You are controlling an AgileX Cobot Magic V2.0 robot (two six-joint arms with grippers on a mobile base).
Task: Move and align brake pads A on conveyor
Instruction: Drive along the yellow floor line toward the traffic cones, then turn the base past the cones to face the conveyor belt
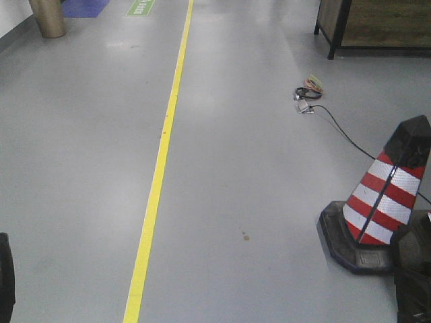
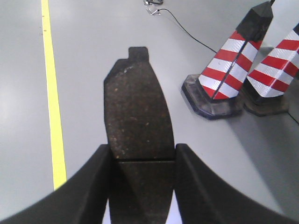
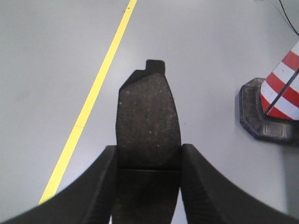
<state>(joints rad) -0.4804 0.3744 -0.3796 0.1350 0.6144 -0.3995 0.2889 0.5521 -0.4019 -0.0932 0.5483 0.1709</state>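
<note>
A dark speckled brake pad A (image 2: 136,116) with a thin groove across its middle sticks out forward between the black fingers of my left gripper (image 2: 142,156), which is shut on it above the floor. A second brake pad A (image 3: 148,122) is held the same way in my right gripper (image 3: 148,156), shut on its sides at the groove. Both pads hang over smooth grey floor. The conveyor is out of view. In the front view only dark edges of the arms show at the lower left corner (image 1: 5,279) and lower right corner (image 1: 412,276).
A yellow line (image 1: 158,168) runs along the grey floor. A red-and-white traffic cone (image 1: 380,198) on a black base stands at the right, and two cones (image 2: 233,60) appear in the left wrist view. A black cable (image 1: 337,128) trails across the floor. A wooden cabinet (image 1: 377,23) stands far right.
</note>
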